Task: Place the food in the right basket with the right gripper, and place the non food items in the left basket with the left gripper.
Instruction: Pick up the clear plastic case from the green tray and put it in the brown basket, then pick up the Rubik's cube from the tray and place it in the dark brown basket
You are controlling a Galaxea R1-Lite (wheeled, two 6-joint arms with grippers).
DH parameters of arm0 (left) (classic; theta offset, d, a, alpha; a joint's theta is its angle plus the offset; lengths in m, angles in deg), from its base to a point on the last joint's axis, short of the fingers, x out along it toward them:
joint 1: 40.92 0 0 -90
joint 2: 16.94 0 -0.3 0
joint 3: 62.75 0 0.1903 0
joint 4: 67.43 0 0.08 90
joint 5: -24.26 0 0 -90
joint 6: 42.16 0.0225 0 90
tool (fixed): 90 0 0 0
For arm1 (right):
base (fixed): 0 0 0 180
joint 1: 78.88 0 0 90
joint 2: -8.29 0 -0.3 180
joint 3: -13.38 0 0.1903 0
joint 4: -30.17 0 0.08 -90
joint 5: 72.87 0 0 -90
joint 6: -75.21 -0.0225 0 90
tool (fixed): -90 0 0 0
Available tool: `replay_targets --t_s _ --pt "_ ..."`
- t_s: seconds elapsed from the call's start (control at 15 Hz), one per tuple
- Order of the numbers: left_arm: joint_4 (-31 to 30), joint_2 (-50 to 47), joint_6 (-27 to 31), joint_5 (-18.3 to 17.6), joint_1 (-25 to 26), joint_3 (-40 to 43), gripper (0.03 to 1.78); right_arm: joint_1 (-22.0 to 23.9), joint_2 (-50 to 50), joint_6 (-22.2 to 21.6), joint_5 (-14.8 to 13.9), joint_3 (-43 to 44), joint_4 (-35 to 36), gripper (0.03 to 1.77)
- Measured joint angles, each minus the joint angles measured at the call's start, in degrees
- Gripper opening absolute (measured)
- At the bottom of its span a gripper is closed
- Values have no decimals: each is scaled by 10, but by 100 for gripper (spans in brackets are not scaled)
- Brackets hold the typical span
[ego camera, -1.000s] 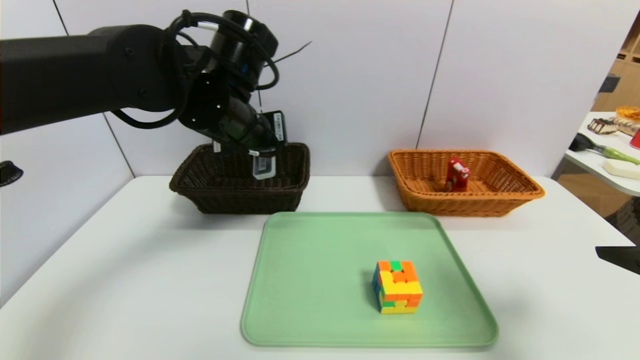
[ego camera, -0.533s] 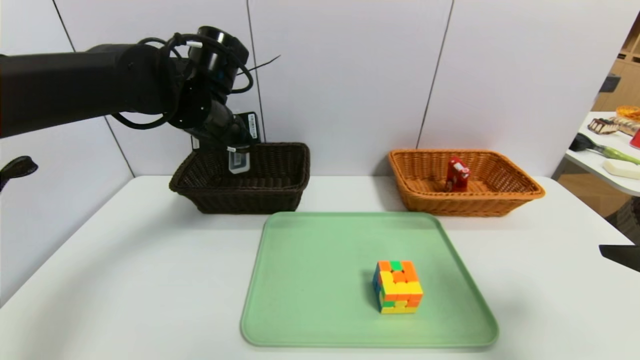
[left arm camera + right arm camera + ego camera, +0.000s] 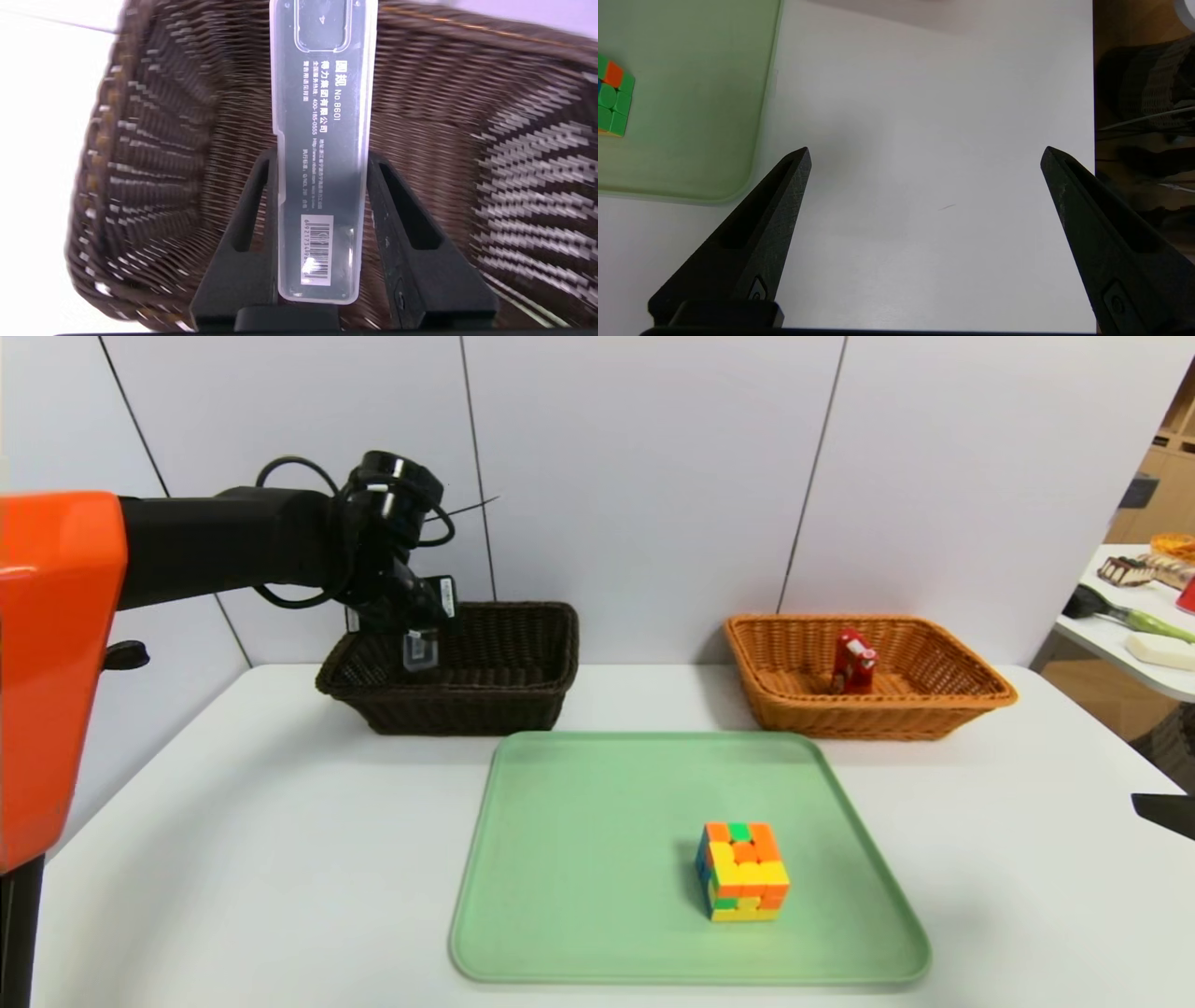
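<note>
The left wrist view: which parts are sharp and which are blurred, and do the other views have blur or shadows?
Left wrist view: clear plastic case sharp, its print readable; dark basket weave streaked with blur. Head view: sharp; cube casts a soft shadow on the green tray. Right wrist view: sharp, faint shadow on the white table.

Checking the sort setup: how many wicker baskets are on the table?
2. The dark brown basket sits back left, under the left gripper; the orange basket sits back right. None looks hidden.
</note>
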Motion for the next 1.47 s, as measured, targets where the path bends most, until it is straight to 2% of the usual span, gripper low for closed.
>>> replay_targets --t_s 0.47,0.67,0.93,1.27,1.47 --pt "-1 14 6 1 7 -1 62 -1 -1 2 0 -6 -3 170" --pt "-3 17 7 2 10 -1 95 0 -1 3 1 -7 -3 170" --pt "-8 18 12 2 9 -2 125 0 -1 3 1 -10 -2 170" --pt "3 -7 13 3 -3 -1 147 0 -1 3 1 -11 -1 170" --pt "40 -47 12 6 -55 -1 154 -1 0 3 0 -11 0 170"
